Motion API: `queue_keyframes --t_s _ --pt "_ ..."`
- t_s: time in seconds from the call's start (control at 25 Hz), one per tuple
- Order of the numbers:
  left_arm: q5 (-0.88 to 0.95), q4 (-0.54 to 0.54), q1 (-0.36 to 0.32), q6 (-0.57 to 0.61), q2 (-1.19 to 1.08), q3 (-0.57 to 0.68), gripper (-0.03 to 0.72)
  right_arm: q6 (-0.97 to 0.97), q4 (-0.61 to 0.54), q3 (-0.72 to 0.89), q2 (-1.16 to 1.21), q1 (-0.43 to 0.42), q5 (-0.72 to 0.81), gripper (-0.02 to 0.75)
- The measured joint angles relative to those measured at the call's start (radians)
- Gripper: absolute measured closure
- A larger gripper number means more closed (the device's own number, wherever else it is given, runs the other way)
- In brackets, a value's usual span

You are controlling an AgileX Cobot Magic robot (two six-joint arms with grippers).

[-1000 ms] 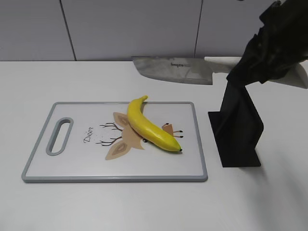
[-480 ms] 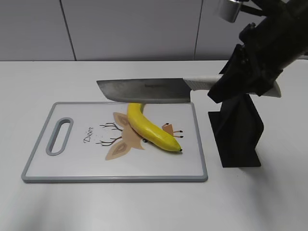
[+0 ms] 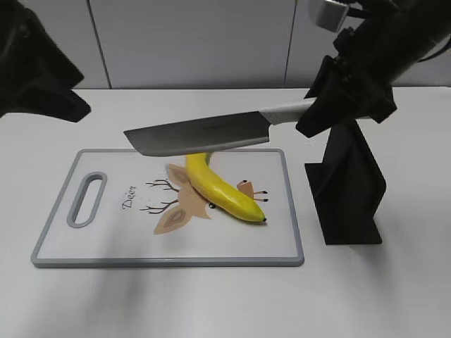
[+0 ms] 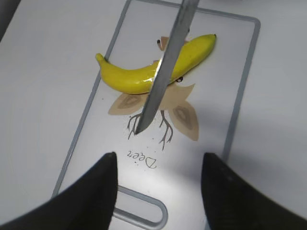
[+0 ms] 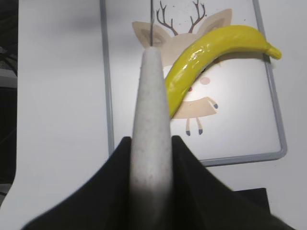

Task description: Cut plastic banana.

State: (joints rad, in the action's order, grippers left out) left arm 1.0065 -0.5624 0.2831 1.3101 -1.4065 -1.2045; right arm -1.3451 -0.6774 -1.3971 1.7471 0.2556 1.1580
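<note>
The broad steel cleaver with a pale handle has swung further left and now hangs over the glossy yellow plastic banana, which lies whole across the deer print on the grey-rimmed white cutting board. The right tool is clamped on the handle. The left tool hovers spread wide, holding nothing. A black knife stand sits on the white table.

Plastic banana on cutting board, knife above it, stand right of board
</note>
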Motion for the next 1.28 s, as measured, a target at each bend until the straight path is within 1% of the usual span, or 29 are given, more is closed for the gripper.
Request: queue_keyframes --t_s 0.2,0.36,0.52,0.6,0.72,0.76,0.84,0.88,0.92,0.96,1.08,1.28 --pt "0.011 -0.013 0.001 0.105 -0.142 -0.075 0.144 -0.011 -0.019 -0.088 0.058 0.0 0.031 0.556" --pt "-0.018 -0.025 0.02 0.174 -0.207 -0.112 0.144 -0.05 -0.059 -0.102 0.075 0.0 0.043 0.556" --pt "-0.065 -0.03 0.049 0.197 -0.257 -0.14 0.146 -0.083 -0.085 -0.102 0.077 0.0 0.047 0.556" --pt "-0.069 -0.03 0.065 0.201 -0.28 -0.143 0.163 -0.089 -0.086 -0.102 0.077 0.0 0.046 0.556" --pt "-0.082 -0.031 0.082 0.202 -0.306 -0.143 0.239 -0.093 -0.086 -0.102 0.077 0.0 0.045 0.556" --pt "-0.088 -0.031 0.083 0.202 -0.31 -0.145 0.291 -0.093 -0.085 -0.102 0.077 0.0 0.039 0.556" --pt "-0.098 -0.03 0.084 0.202 -0.313 -0.145 0.43 -0.093 -0.085 -0.102 0.078 -0.001 0.022 0.556" --pt "-0.1 -0.028 0.084 0.202 -0.313 -0.145 0.523 -0.093 -0.087 -0.102 0.078 -0.002 0.013 0.556" --pt "-0.1 -0.025 0.085 0.204 -0.313 -0.145 0.596 -0.093 -0.089 -0.102 0.078 -0.002 0.006 0.557" --pt "-0.096 -0.021 0.087 0.209 -0.313 -0.145 0.634 -0.099 -0.088 -0.103 0.078 -0.004 0.005 0.557" --pt "-0.078 -0.015 0.088 0.215 -0.313 -0.146 0.674 -0.113 -0.084 -0.105 0.08 -0.004 0.005 0.557" --pt "-0.057 0.007 0.088 0.214 -0.313 -0.146 0.689 -0.116 -0.08 -0.109 0.104 -0.003 0.005 0.557"
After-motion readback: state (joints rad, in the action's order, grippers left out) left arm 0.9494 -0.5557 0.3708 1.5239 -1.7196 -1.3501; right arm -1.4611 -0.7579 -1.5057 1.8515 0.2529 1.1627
